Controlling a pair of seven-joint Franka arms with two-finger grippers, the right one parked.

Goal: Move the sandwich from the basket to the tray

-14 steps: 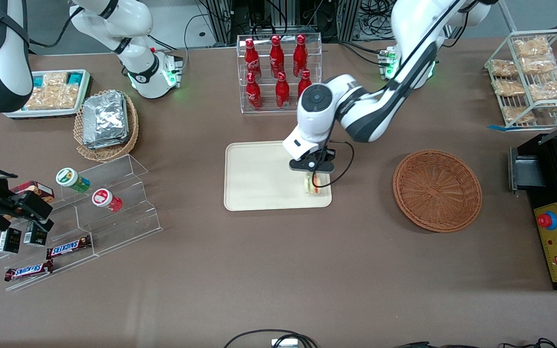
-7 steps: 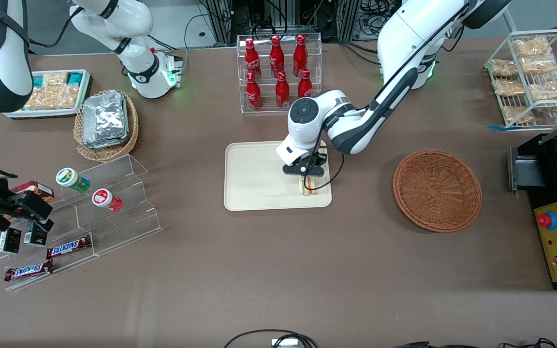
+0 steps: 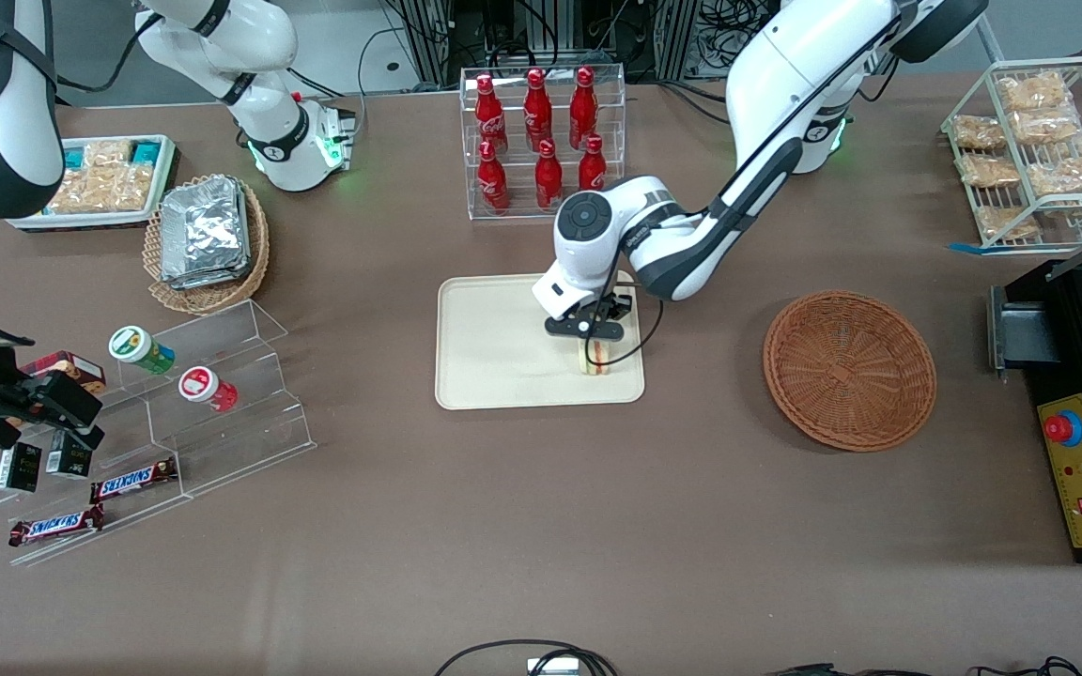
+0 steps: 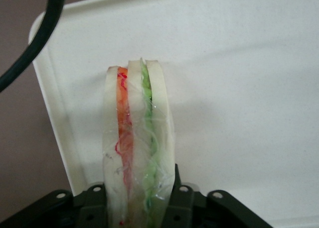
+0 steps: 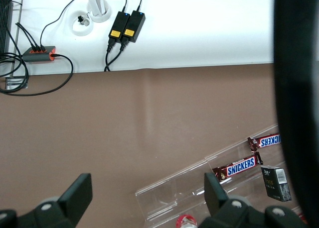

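A wrapped sandwich [image 4: 138, 148] stands on edge, three white bread slices with orange-red and green filling between them. The gripper [image 3: 595, 340] clamps its sides, holding it over the cream tray [image 3: 494, 347], near the tray's edge nearest the empty wicker basket [image 3: 849, 369].

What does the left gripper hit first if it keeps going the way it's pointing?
Most likely the tray. The left gripper points down over it, shut on the sandwich, so the sandwich's lower edge would meet the tray surface before the fingers do. How much gap remains is unclear.
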